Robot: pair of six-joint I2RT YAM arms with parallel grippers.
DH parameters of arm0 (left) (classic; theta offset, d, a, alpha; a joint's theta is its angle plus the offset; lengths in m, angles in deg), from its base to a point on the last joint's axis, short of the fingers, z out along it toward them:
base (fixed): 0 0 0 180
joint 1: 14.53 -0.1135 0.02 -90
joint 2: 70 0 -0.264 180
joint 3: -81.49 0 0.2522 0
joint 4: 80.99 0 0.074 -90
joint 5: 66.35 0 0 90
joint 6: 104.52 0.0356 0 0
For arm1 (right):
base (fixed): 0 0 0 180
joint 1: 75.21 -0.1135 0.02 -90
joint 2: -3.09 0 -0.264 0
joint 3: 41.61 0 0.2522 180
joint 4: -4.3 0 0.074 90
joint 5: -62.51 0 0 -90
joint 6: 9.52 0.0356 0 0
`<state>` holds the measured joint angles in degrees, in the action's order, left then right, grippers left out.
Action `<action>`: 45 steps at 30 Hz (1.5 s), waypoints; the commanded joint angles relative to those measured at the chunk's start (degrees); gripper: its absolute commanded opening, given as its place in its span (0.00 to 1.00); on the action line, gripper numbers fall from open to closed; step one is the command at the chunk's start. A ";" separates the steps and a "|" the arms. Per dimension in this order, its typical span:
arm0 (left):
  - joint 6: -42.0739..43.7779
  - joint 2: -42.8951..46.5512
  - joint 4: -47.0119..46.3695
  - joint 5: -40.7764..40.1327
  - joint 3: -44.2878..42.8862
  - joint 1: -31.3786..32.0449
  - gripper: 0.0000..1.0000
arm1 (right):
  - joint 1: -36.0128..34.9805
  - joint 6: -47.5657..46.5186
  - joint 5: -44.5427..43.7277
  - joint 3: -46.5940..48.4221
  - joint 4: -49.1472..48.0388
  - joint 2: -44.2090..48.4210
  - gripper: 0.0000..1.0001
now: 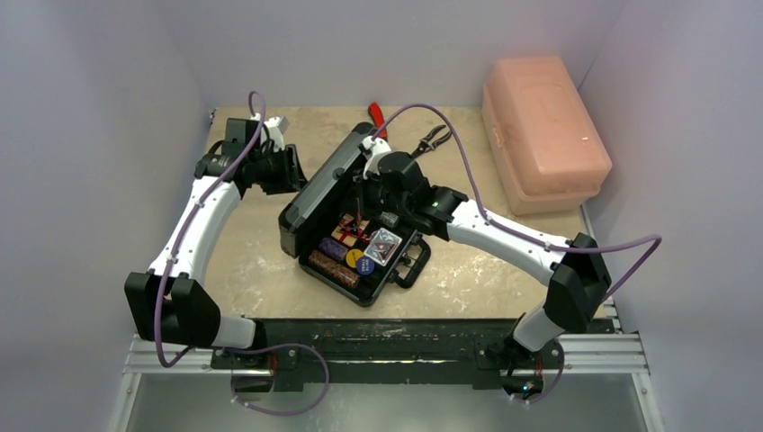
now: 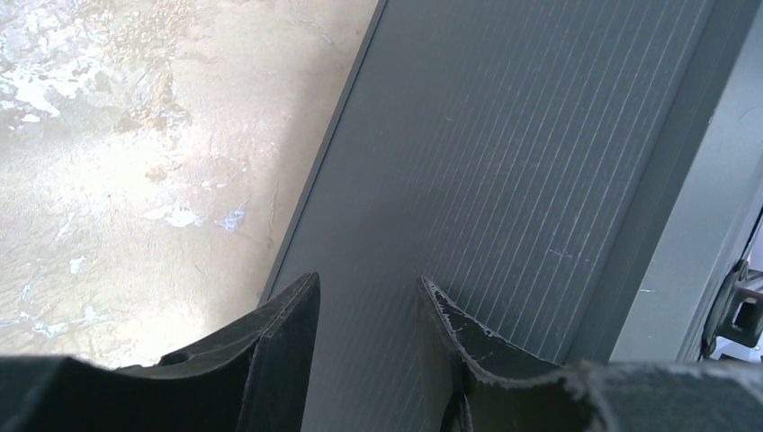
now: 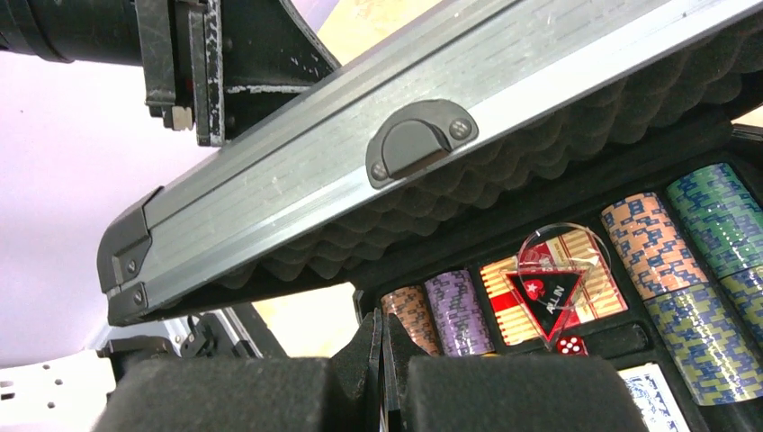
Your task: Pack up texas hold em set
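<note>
The black briefcase (image 1: 362,294) lies open mid-table, its lid (image 1: 317,187) half raised and tilted over the tray. Inside are chip stacks (image 1: 333,268), a card deck (image 1: 382,245), a yellow button (image 1: 353,257) and a blue button (image 1: 366,266). My left gripper (image 1: 295,171) is at the lid's outer face; its jaws stand open (image 2: 367,301) against the ribbed lid (image 2: 504,162), gripping nothing. My right gripper (image 1: 360,214) hangs shut (image 3: 382,328) over the tray, beneath the lid's foam lining (image 3: 540,171), near chip stacks (image 3: 454,310) and a clear "ALL IN" marker (image 3: 549,292).
A pink plastic box (image 1: 543,135) stands at the back right. A red-handled tool (image 1: 376,115) and black pliers (image 1: 432,139) lie behind the case. The case handle (image 1: 412,263) points toward the near right. Walls close in on the left, back and right.
</note>
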<state>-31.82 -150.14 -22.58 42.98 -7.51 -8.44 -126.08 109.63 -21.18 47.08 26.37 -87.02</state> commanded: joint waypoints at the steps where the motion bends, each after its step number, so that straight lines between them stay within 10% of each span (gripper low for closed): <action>1: 1.62 1.62 -0.08 1.24 -0.34 0.88 0.43 | -0.54 0.71 -1.72 3.58 -0.02 -0.43 0.00; 32: 3.59 3.53 0.93 2.29 -0.78 6.38 0.43 | -2.21 3.68 -6.25 0.77 4.98 3.81 0.00; 45: 3.68 3.76 0.97 2.03 -0.87 6.48 0.43 | -2.21 3.37 -18.45 -3.30 17.85 19.86 0.00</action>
<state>-29.65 -148.24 -21.47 44.08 -7.51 -2.23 -128.09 112.84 -32.96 44.83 40.10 -73.93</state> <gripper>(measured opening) 0.428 0.004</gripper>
